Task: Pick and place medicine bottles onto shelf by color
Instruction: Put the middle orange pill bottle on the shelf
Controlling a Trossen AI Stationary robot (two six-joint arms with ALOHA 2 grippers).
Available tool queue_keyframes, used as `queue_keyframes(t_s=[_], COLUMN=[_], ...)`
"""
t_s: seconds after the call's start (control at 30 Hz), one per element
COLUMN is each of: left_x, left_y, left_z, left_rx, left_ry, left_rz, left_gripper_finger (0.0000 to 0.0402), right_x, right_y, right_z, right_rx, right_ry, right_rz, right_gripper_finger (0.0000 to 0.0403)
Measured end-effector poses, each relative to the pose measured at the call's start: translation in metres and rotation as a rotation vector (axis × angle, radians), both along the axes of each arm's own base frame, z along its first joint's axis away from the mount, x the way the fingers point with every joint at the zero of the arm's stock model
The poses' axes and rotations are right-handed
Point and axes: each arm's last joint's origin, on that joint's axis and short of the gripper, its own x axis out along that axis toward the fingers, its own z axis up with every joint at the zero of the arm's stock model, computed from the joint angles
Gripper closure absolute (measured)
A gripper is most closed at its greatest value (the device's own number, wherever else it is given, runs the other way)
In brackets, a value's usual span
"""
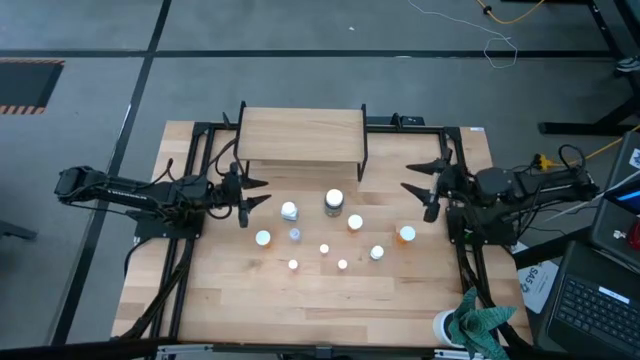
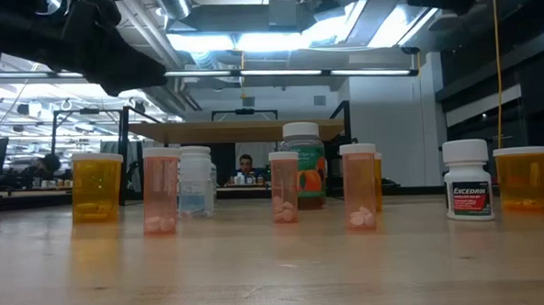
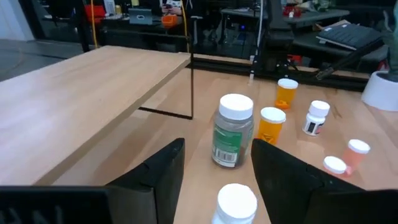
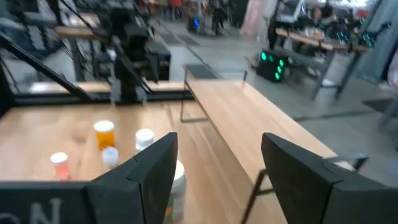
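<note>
I have two arms at this counter (image 1: 200, 300), and both wait at the sides with nothing held. My left gripper (image 1: 258, 192) hangs near the left front leg of the shelf (image 1: 300, 135), with its fingers apart and empty; my right gripper (image 1: 412, 178) hangs on the other side, also with fingers apart and empty. The shelf stands at the far edge of the counter, and its board is bare; no bottle is placed on it yet, so I judge the sorting is at its beginning. The medicine bottles stand upright in a loose group on the counter in front of the shelf, between my two grippers. The white-bodied bottle (image 1: 289, 211) is the closest one to my left gripper, just a little forward and inward from its fingertips. In my left wrist view the large green bottle (image 3: 231, 130) stands straight ahead between my two fingers, with an orange bottle (image 3: 272, 123) just behind it. The orange bottle (image 1: 406, 234) at the right end of the group is nearest to my right gripper. All long axes are vertical, so I think a grasp from the side, with level fingers around the body under the cap, is what fits. The neighbours stand close, so a wide approach could knock one of them.
</note>
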Motion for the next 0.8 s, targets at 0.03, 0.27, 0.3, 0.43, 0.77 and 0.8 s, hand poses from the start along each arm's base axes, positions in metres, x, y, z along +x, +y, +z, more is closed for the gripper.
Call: queue_keyframes(t_s=[0.03,0.27,0.3,0.43,0.77,0.8], left_x=[0.0,0.006,0.008,0.022,0.064,0.068], left_y=[0.0,-0.001,-0.001,-0.001,-0.004,-0.004], left_z=[0.001,0.011,0.014,0.03,0.066,0.067], left_rx=[-0.001,0.012,0.012,0.014,0.071,0.065], left_ry=[-0.013,-0.062,-0.055,-0.004,0.26,0.272], left_rz=[-0.004,-0.014,-0.014,-0.019,-0.069,-0.071], left_gripper_finger=[0.0221,0.0221,0.0221,0.0221,0.0221,0.0221], right_x=[0.002,0.013,0.014,0.021,0.049,0.053], right_y=[0.0,0.002,0.002,0.002,-0.005,-0.005], right_z=[0.004,0.023,0.025,0.027,0.006,0.004], right_rx=[0.005,0.048,0.047,0.032,0.161,0.17], right_ry=[0.023,0.135,0.147,0.207,0.36,0.379], right_rz=[-0.003,-0.044,-0.059,-0.081,0.018,0.033], right_gripper_finger=[0.0166,0.0166,0.0166,0.0166,0.0166,0.0166])
